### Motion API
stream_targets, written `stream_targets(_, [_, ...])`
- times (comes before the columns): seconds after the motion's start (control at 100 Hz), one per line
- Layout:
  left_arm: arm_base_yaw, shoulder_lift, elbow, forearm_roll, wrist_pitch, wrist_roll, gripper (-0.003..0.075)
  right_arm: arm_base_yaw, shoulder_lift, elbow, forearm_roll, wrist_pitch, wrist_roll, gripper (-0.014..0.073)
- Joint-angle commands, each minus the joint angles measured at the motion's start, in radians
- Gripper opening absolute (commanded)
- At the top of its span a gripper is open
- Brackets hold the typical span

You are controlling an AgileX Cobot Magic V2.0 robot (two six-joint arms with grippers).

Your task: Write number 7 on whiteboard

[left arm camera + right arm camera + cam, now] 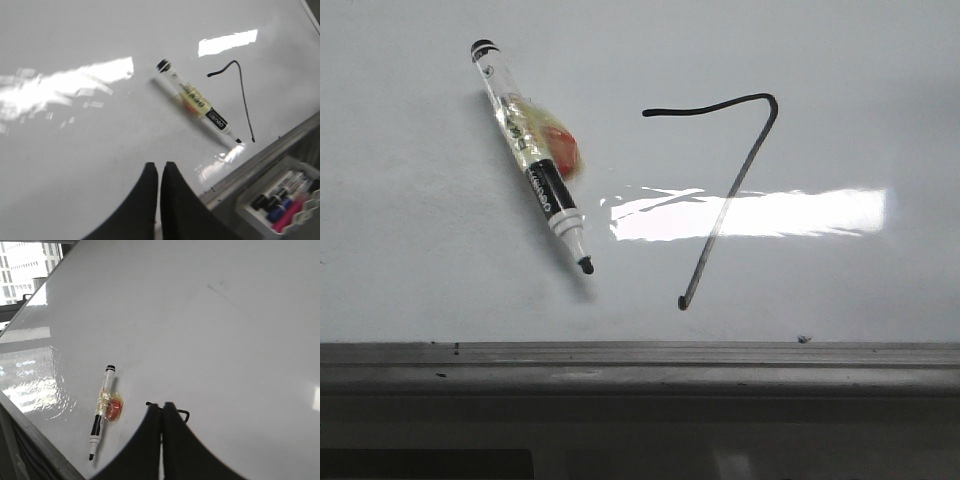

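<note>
- While both my arms hang back from it, the whiteboard [420,280] fills nearly the whole front view, glossy and pale, with a grey metal ledge [640,365] running along its 6 o'clock edge.
- On the board, toward 3 o'clock of centre, sits the number 7 [725,190]: a wavy top bar, a rounded corner, then a long diagonal that ends in a dot down at about 6 o'clock of the figure.
- At 9 o'clock of the 7 and apart from it, a marker [532,160] lies flat on the board, uncapped tip pointing to 5 o'clock, with a yellowish and red blob on its barrel.
- My left gripper [159,172] has its black fingers pressed together on nothing.
- My right gripper [162,412] is likewise closed and empty, its tips overlapping part of the 7's top bar in its own wrist view.
- Beyond the ledge in the left wrist view, a tray of spare pens [280,207] shows.
</note>
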Motion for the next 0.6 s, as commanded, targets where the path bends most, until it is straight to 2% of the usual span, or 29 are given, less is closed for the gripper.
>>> stream_targets(0.0, [0.124, 0.013, 0.049, -0.226, -0.300, 0.414, -0.0020, 0.003, 0.013, -0.024, -0.015, 0.042, -0.005, -0.0067])
stream_targets(0.04, [0.186, 0.013, 0.089, -0.299, -0.354, 0.458, -0.0020, 0.003, 0.013, -0.024, -0.015, 0.042, -0.005, -0.0067])
stream_targets(0.11, [0.308, 0.011, 0.145, -0.357, -0.396, 0.445, -0.0020, 0.003, 0.013, -0.024, -0.015, 0.042, -0.005, -0.0067])
stream_targets(0.19, [0.432, 0.011, 0.198, -0.389, -0.396, 0.365, -0.0020, 0.003, 0.013, -0.024, -0.015, 0.042, -0.005, -0.0067])
stream_targets(0.31, [0.556, 0.011, 0.284, -0.431, -0.363, 0.203, -0.0020, 0.003, 0.013, -0.024, -0.015, 0.042, -0.005, -0.0067])
stream_targets(0.37, [0.589, 0.011, 0.277, -0.421, -0.247, 0.157, -0.0020, 0.003, 0.013, -0.024, -0.015, 0.042, -0.005, -0.0067])
stream_targets(0.47, [0.611, 0.000, 0.280, -0.410, -0.155, 0.157, -0.0020, 0.003, 0.013, -0.024, -0.015, 0.042, -0.005, -0.0067])
stream_targets(0.59, [0.617, -0.050, 0.280, -0.419, -0.121, 0.155, -0.0020, 0.003, 0.013, -0.024, -0.015, 0.042, -0.005, -0.0067])
